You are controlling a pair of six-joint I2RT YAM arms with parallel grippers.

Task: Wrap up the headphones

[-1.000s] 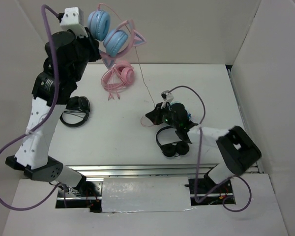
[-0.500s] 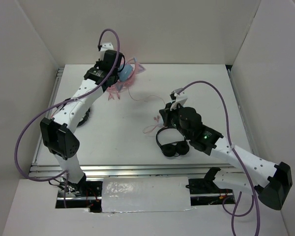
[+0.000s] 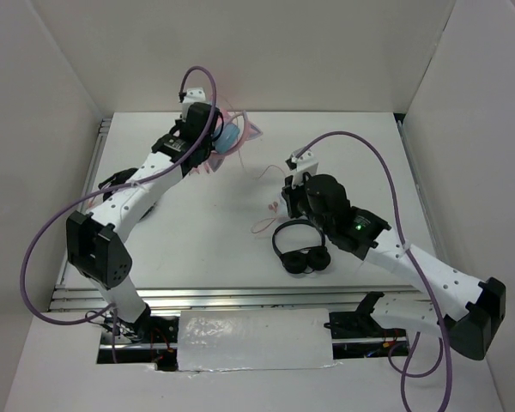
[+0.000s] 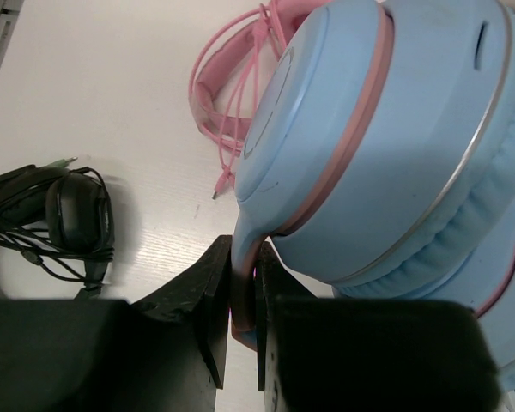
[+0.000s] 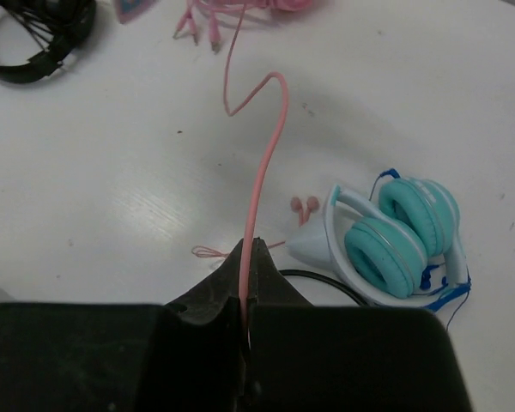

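Headphones [image 4: 369, 146] with light blue cups and a pink band hang over the far side of the table [image 3: 352, 154], left of its middle, in the grip of the left gripper [image 4: 243, 276]. Its two dark fingers are drawn in close on a pink part of the band just below one blue cup, with only that strip between them. The cups are clear of the tabletop. Behind them in the left wrist view an all-pink pair [image 4: 232, 94] lies flat with its cord beside it, and a black headset [image 4: 69, 210] with a tangle of black wire lies well apart, to the left. From the blue pair a long thin pink cable [image 5: 279, 112] runs across the bare white surface to the right gripper [image 5: 247, 257], which stands near the middle of the table. That gripper's jaws are pressed together on the cable, which comes straight out from between the tips and then bends in a loose curve farther off. Just beside the right gripper lie a teal-and-white pair [image 5: 399, 240], small pink earbuds [image 5: 305, 206] and, in the top view, black headphones [image 3: 300, 253] on the near side of it.
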